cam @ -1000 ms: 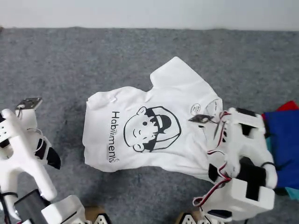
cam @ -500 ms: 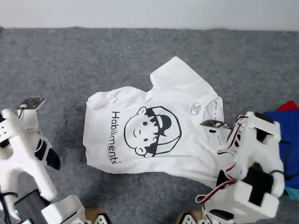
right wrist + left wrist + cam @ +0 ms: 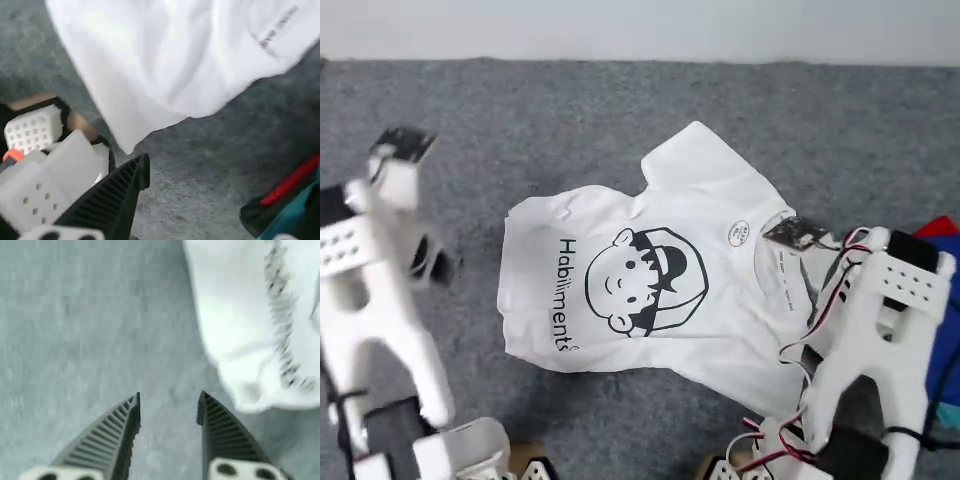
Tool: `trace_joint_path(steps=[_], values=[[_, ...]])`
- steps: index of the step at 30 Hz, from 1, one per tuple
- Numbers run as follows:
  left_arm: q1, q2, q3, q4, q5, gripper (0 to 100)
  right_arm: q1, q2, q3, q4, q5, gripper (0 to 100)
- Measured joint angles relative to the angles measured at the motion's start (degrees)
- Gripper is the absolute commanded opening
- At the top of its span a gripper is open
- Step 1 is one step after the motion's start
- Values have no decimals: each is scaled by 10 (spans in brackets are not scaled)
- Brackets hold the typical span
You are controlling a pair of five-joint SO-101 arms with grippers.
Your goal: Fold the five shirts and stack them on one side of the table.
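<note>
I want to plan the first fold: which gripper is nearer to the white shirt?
Right. The right gripper hangs just off the near sleeve of the white shirt; the left gripper is apart from it, over bare grey mat beyond the hem.

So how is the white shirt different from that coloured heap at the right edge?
The white shirt lies spread out mid-table, print up; the coloured heap is bunched at the right edge. The white shirt is one garment with a black cartoon face; the coloured heap shows blue, red and teal cloth. Both rest on the grey table cover.
</note>
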Motion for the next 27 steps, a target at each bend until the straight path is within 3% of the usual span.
trace_joint_path(steps=[6, 10, 17, 27], values=[[72, 167, -171, 0, 143, 227, 0, 34, 0, -12, -58, 468], [120, 271, -247, 1, 150, 286, 0, 34, 0, -12, -62, 468], [185, 418, -392, 1, 150, 282, 1, 37, 0, -12, -62, 468], [205, 662, -686, 1, 150, 32, 3, 40, 0, -12, -62, 468]])
